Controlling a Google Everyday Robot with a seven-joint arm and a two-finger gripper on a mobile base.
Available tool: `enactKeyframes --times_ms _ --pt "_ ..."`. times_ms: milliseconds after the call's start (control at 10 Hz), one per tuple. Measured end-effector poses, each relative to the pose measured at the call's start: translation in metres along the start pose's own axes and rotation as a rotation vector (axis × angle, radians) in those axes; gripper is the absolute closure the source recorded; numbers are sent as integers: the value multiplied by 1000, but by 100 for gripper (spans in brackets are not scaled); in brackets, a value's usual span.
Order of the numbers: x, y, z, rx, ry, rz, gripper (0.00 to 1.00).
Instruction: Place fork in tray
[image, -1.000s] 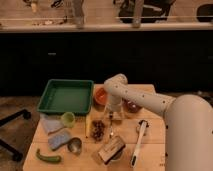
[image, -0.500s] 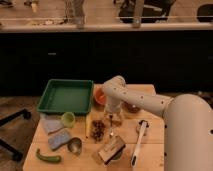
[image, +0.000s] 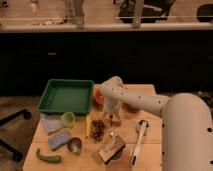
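Silver and slim, the fork (image: 111, 132) is lying on the table (image: 127, 134) just below my gripper (image: 111, 120), which is hanging spread (nothing pinched yet); I'm aiming to straddle its handle squarely before lifting toward the green tray (image: 50, 95).

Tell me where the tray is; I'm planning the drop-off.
Camera view: the tray sits on the table, far left, beside the bowl; the end effector points down right of it, mid-table.
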Motion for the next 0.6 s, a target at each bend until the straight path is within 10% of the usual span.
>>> enactKeyframes --times_ms 600 --pt "0 -7 6 6 -19 -50 20"
